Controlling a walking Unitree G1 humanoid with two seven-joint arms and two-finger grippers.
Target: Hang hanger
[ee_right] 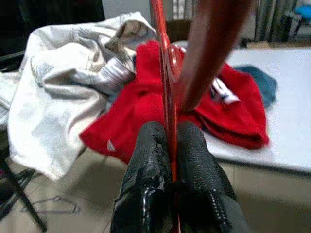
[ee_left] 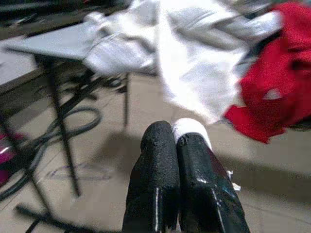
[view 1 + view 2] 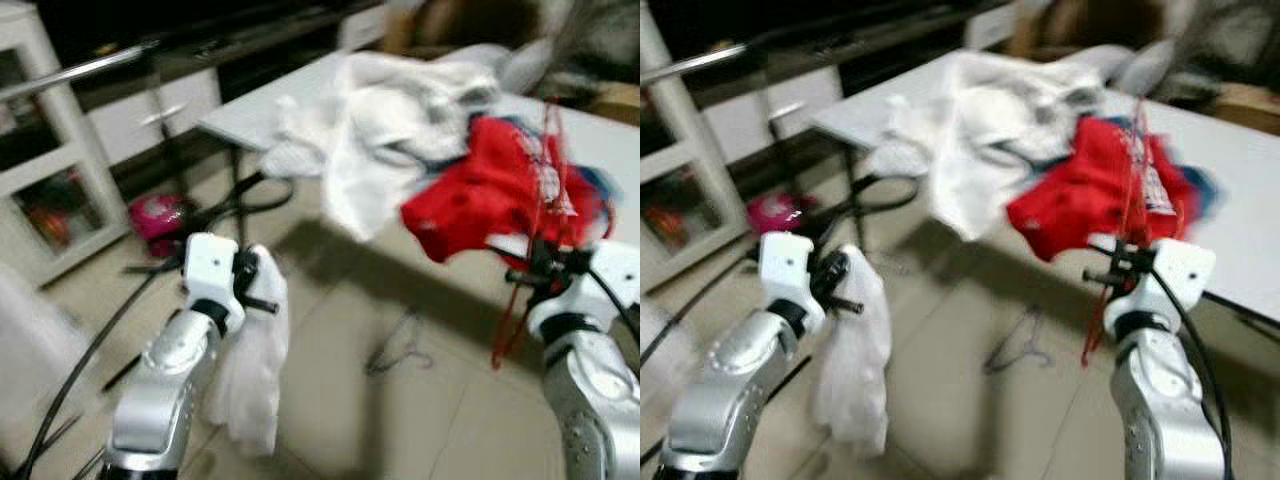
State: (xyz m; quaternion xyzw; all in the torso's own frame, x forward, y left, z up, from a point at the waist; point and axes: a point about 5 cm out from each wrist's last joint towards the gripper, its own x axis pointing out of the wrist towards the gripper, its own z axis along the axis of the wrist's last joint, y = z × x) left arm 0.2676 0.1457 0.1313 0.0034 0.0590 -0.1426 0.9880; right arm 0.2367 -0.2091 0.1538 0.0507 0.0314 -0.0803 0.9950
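Gripping a thin red wire hanger between pressed-together black fingers, the right gripper is raised at the near right, just in front of the white table; the hanger stands roughly upright, rising above the fingers and trailing below them. On the near left, the left gripper has its fingers closed on a white cloth garment that hangs limp beside the silver arm. A crumpled red garment lies on the tabletop, spilling over the near edge, with a heap of white clothes just to its left. Farther down, a grey wire hanger lies on the tiled floor between the arms, and a pink object sits near black cables at the left.
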